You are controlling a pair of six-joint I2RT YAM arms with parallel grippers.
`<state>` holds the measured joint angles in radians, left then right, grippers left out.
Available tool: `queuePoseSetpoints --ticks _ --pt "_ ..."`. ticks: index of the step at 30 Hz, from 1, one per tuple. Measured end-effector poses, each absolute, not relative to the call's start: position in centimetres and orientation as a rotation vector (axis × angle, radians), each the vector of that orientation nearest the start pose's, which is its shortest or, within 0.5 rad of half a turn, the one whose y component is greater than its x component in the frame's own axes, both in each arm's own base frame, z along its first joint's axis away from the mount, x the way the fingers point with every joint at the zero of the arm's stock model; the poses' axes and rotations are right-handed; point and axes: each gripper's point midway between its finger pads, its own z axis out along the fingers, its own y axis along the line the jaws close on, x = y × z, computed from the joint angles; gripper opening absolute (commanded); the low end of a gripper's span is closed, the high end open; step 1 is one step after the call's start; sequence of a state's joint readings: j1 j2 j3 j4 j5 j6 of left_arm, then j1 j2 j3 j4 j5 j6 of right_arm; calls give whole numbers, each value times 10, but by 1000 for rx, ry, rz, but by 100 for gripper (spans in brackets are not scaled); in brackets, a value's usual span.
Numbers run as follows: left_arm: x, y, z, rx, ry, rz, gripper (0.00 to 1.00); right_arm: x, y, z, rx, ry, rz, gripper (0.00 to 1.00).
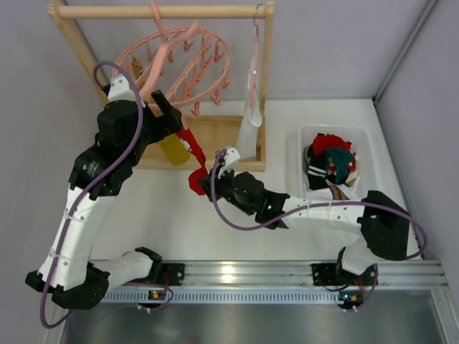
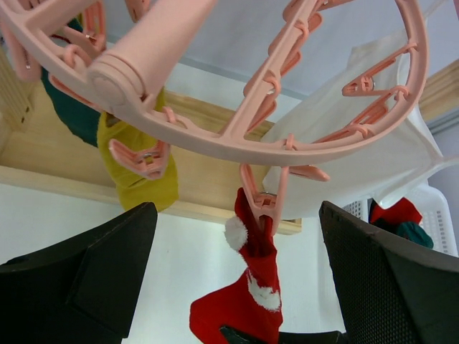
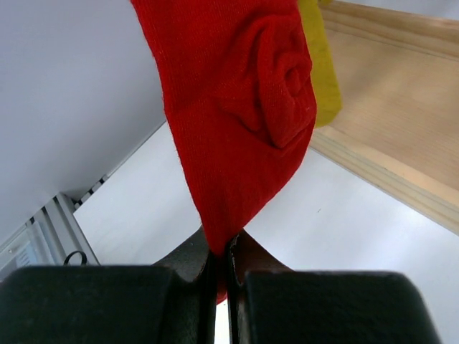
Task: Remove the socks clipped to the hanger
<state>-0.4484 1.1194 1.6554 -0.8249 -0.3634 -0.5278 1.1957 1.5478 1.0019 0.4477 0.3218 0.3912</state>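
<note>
red sock is clamped by right hand | sock is pegged to pink hanger | left hand is held apart

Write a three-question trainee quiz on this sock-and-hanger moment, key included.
1. True or false: the right gripper is shut on the lower end of the red fabric sock.
2. The red sock's top is: A hanging loose; B pinched in a pink clip peg of the round pink plastic laundry hanger; C folded flat.
3. Fill in: the left gripper has its jaws ____, one on either side of that peg.
Key: 1 true; 2 B; 3 open.
</note>
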Motion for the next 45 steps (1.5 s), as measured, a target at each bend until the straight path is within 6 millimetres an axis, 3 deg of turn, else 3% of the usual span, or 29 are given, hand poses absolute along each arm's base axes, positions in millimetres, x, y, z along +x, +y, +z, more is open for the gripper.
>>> queuePoseSetpoints --ticks 9,15,25,38,45 --pt "307 -116 410 -278 1881 -363 98 212 450 240 -454 1701 973 0" --pt "315 -122 401 -262 1913 -357 91 206 454 242 -472 1704 1019 0" --pt "319 -130 402 -240 1904 -386 66 196 459 248 -502 1689 1089 0" --pt "334 -133 389 -248 1916 -353 57 189 456 258 -514 1666 1124 0" --pt "342 -136 378 -250 1931 -339 35 189 457 258 -516 1664 1128 0"
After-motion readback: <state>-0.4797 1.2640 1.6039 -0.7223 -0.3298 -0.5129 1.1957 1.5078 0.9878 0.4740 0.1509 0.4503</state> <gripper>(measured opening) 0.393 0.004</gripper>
